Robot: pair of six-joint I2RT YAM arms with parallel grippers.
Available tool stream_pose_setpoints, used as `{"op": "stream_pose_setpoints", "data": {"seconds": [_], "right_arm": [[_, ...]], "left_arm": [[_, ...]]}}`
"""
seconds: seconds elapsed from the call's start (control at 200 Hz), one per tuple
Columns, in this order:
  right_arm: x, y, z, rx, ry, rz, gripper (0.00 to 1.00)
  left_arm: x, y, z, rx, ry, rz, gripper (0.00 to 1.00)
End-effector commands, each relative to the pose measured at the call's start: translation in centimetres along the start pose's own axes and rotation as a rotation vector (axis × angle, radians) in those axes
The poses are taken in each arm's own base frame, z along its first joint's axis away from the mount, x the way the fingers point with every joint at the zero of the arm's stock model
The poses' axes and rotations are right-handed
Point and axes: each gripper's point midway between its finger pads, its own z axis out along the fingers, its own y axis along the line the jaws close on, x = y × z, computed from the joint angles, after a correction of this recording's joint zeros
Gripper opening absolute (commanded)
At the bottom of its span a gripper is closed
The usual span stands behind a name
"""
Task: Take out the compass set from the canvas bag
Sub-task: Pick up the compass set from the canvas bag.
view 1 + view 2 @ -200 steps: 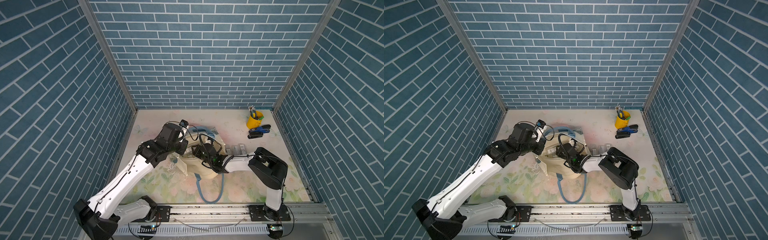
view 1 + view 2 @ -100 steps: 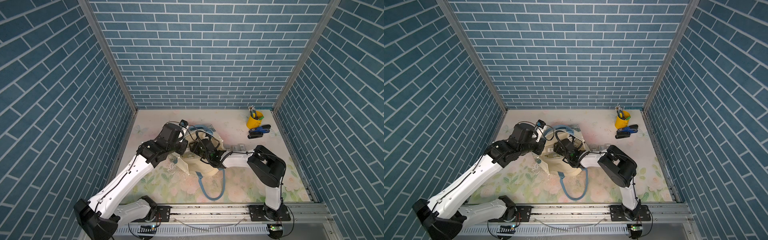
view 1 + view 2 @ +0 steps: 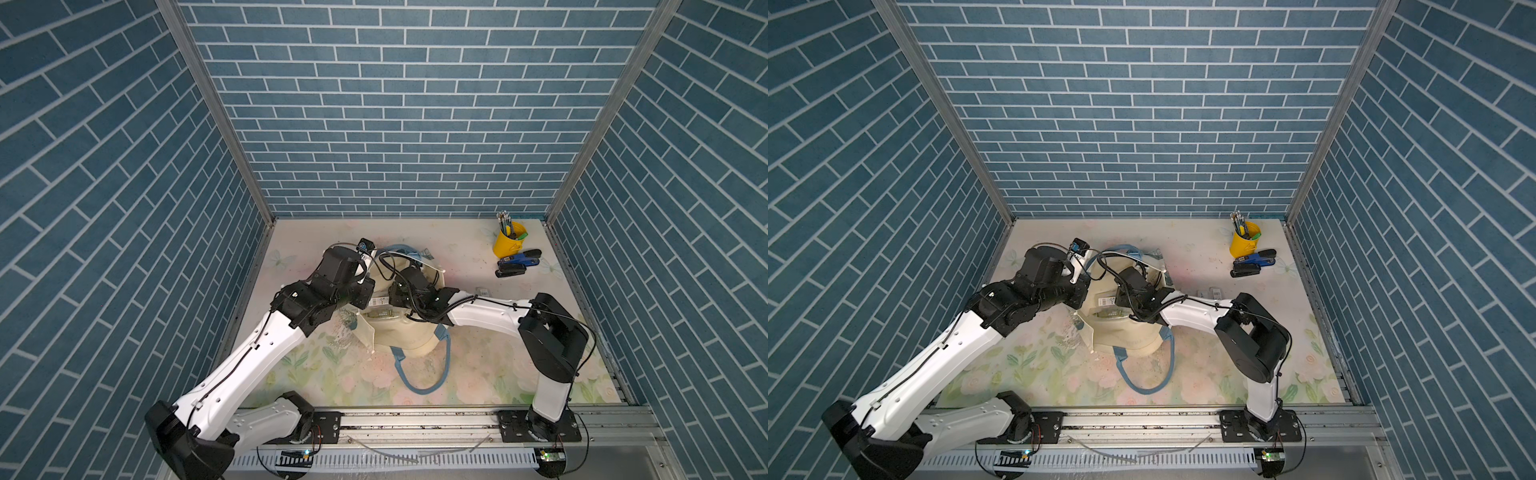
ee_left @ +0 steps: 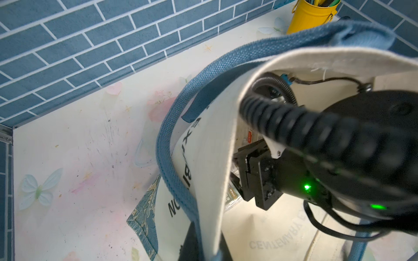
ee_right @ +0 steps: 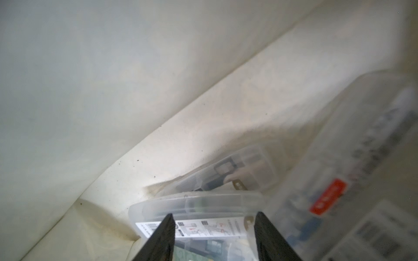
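Blue brick walls ring the floral table (image 3: 478,361); your canvas bag (image 3: 399,336) sits mid-frame in both top views. Your left gripper (image 4: 207,246) pinches its rim tight, low in its wrist view. Your right gripper (image 5: 213,237), inside the bag, hangs with jaws apart over a clear plastic case (image 5: 196,205); whether that is the compass set, you cannot tell

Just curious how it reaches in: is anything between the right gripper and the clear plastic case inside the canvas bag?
Nothing visible. The right gripper, jaws open, sits astride the clear plastic case, no cloth between. A second case lies beside it. The left gripper pinches the rim of the canvas bag, so the mouth gapes.
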Motion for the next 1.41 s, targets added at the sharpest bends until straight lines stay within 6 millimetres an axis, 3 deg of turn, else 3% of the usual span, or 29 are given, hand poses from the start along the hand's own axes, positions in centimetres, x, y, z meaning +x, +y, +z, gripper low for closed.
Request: {"op": "stream_pose_setpoints", "data": {"seconds": [0.0,0.21,0.365,0.54,0.945,1.4], "right_arm": [[-1.9,-2.8,-2.3,0.194,-0.037,-0.138,0.55],[-2.0,-4.3,-3.4,0.318,-0.047,-0.226,0.57],[-1.2,-4.6,-3.0,0.373,-0.022,-0.302,0.68],[-0.1,-6.8,-2.6,0.484,0.009,-0.24,0.72],[4.2,-4.7,1.6,0.334,0.176,-0.092,0.76],[5.0,-2.4,4.4,0.264,0.229,-0.068,0.71]], "left_arm": [[-1.4,-0.3,-1.0,0.025,-0.066,-0.005,0.0],[-1.2,-0.4,-0.7,0.026,-0.057,-0.005,0.0],[-1.2,-0.3,-0.7,0.022,-0.057,-0.004,0.0],[-1.1,-0.3,-0.7,0.02,-0.056,-0.005,0.0],[-1.1,-0.2,-1.0,0.016,-0.062,-0.004,0.0],[-1.1,-0.1,-0.8,0.01,-0.059,0.0,0.0]]}}
